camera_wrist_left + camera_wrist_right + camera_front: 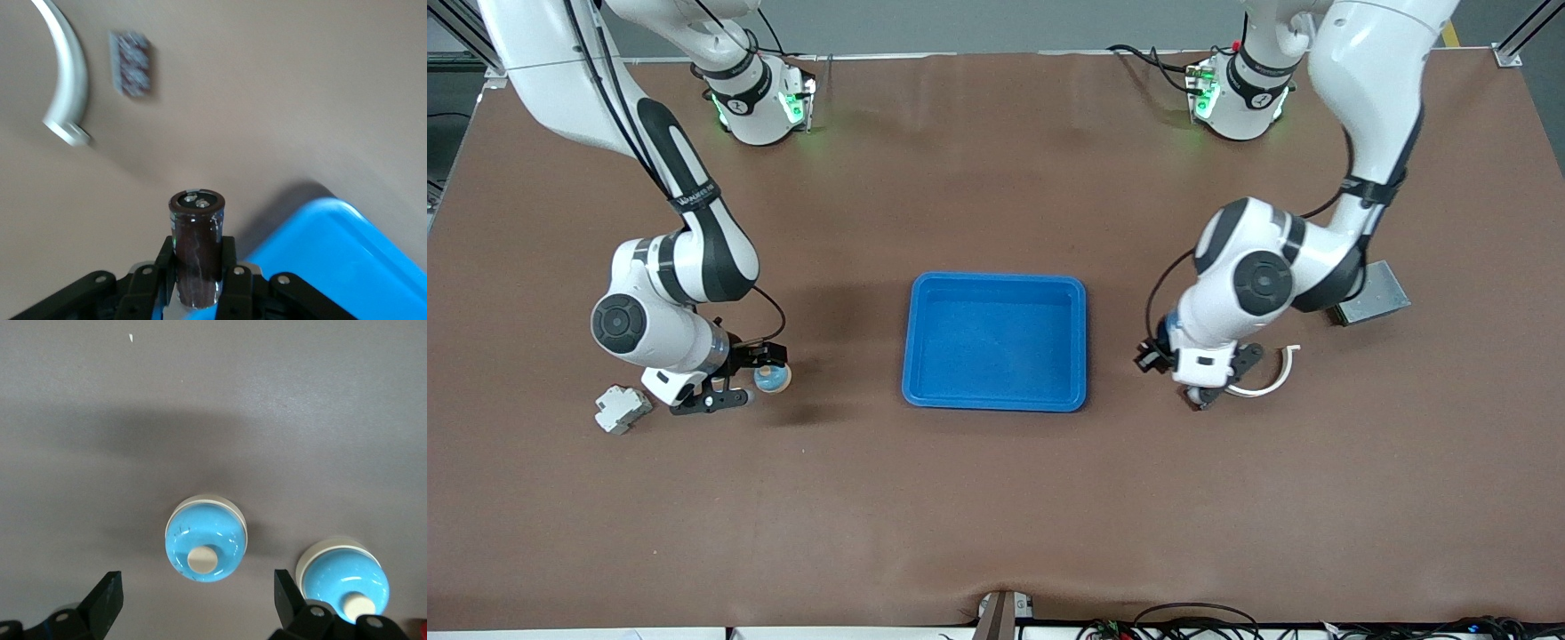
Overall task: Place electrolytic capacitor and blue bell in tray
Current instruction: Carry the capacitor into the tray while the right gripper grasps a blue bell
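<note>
Brown matting covers the whole table, with both arm bases along its top edge. At the right arm's end lies a small white block [623, 409], not part of the job. Just beside it the right gripper [734, 378] hangs low over the mat with its fingers spread wide and nothing in them. The right wrist view shows the blue bell [205, 540] centred between those fingers [107, 603], so the spread looks set for a straight drop onto it. The bell sits flat on its base, its button facing up and its axis vertical. A second blue dome [343, 577] lies close by one finger.

At the middle sits the tray [996, 277], with nothing in it yet.

Toward the left arm's end, the left gripper [1200, 391] is clamped on the electrolytic capacitor [197, 240], held over bare mat just beside the tray's corner. The can's long axis runs across the way the fingers point, terminal end turned toward the wrist camera's side. A white curved piece [1267, 378] lies on the mat next to this gripper, and a grey metal box [1371, 293] sits farther from the front camera.
</note>
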